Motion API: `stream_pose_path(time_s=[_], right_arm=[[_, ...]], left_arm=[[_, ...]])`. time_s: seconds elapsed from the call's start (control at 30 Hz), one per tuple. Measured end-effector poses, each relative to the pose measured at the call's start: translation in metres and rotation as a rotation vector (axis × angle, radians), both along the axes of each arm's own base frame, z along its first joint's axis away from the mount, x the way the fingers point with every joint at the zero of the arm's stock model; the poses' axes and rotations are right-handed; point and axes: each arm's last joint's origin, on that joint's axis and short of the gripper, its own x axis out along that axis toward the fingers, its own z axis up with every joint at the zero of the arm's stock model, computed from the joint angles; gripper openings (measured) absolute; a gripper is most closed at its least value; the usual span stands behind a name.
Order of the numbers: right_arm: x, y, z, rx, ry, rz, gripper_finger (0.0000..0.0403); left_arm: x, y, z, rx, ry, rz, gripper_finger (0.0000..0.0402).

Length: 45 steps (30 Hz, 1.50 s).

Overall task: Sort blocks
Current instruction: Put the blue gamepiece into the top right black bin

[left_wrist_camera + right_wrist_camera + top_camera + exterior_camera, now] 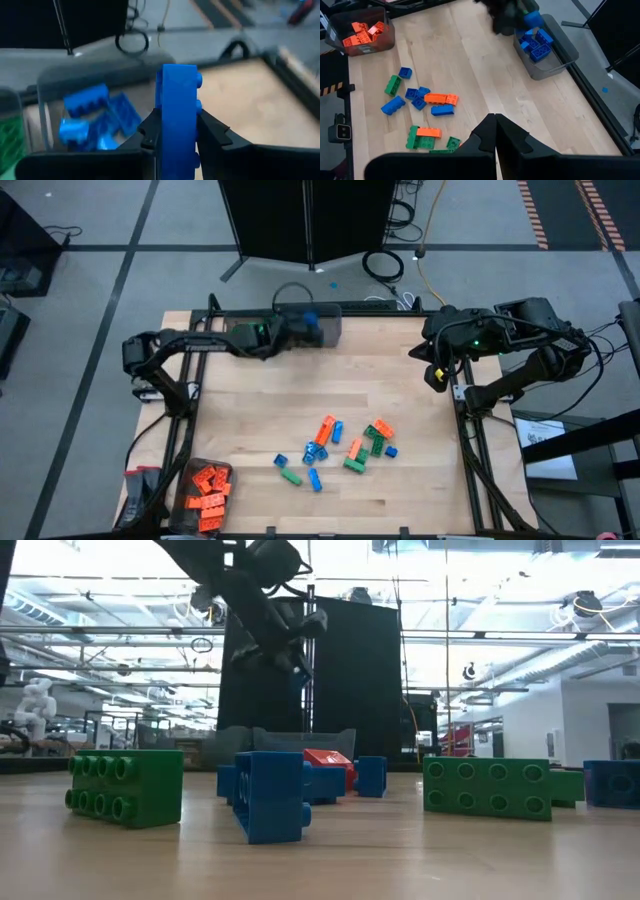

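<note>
My left tool [175, 132] is clamped on a small blue studded plastic brick [176, 115] over the translucent grey bin of blue bricks [547, 62]; the right tool [495, 131] waits, pinched together. I judge sorting about half done: an orange-filled bin [203, 492] is set, but mixed loose bricks [340, 448] remain on the wooden surface [400, 395].

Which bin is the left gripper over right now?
The bin with blue blocks at the table's far edge; the left gripper holds a blue block above it. The other bin holds orange blocks.

Left gripper [300, 320] blurred over bin [330, 330]

left arm [200, 345]: dark, slim jointed links, small green light near wrist | right arm [500, 340]: dark, bulkier housings, green light, black cables trailing | left gripper [175, 137]: two black tapered fingers | right gripper [495, 131]: matching black fingers
</note>
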Motion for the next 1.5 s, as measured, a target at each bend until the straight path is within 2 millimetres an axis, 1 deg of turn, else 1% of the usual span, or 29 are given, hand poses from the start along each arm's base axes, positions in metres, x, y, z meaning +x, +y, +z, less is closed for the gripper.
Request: stream_pose_path(time_s=[0.07,0.17,0.3,0.43,0.7,0.77,0.93,1.0,1.07,1.2,1.3,1.4,1.5], right_arm=[[0.0,0.0,0.0,-0.003,0.001,0.003,0.0],[0.0,0.0,0.0,-0.008,0.004,0.009,0.0],[0.0,0.0,0.0,-0.019,0.007,0.02,0.0],[0.0,0.0,0.0,-0.02,0.01,0.022,0.0],[0.0,0.0,0.0,-0.02,0.011,0.022,0.0],[-0.001,0.0,0.0,-0.02,0.01,0.022,0.0],[0.0,0.0,0.0,-0.017,0.012,0.025,0.0],[0.0,0.0,0.0,-0.017,0.012,0.024,0.0],[0.0,0.0,0.0,-0.017,0.012,0.024,0.0],[-0.001,0.0,0.0,-0.017,0.011,0.024,0.0],[-0.001,0.0,0.0,-0.017,0.011,0.024,0.0],[0.0,0.0,0.0,-0.017,0.012,0.025,0.0],[0.0,0.0,0.0,-0.019,0.013,0.027,0.0]], left_arm=[[0.004,0.012,0.001,0.025,-0.073,0.027,0.0067],[0.009,0.023,-0.002,0.049,-0.126,0.044,0.0067],[0.018,0.033,-0.02,0.056,-0.117,0.048,0.0067],[0.028,0.038,-0.033,0.028,-0.094,0.02,0.0067],[0.048,0.046,-0.046,0.013,-0.077,0.008,0.0067],[0.052,0.048,-0.05,-0.002,-0.051,0.003,0.0067],[0.059,0.049,-0.064,-0.048,-0.002,-0.03,0.0067],[0.06,0.049,-0.066,-0.059,-0.001,-0.044,0.0067],[0.06,0.049,-0.067,-0.062,-0.002,-0.047,0.0086],[0.06,0.05,-0.067,-0.057,0.0,-0.043,0.0163],[0.059,0.052,-0.067,-0.032,0.027,-0.056,0.0202],[0.059,0.053,-0.067,-0.028,0.031,-0.057,0.022],[0.059,0.051,-0.062,-0.049,0.01,-0.097,0.0225]])
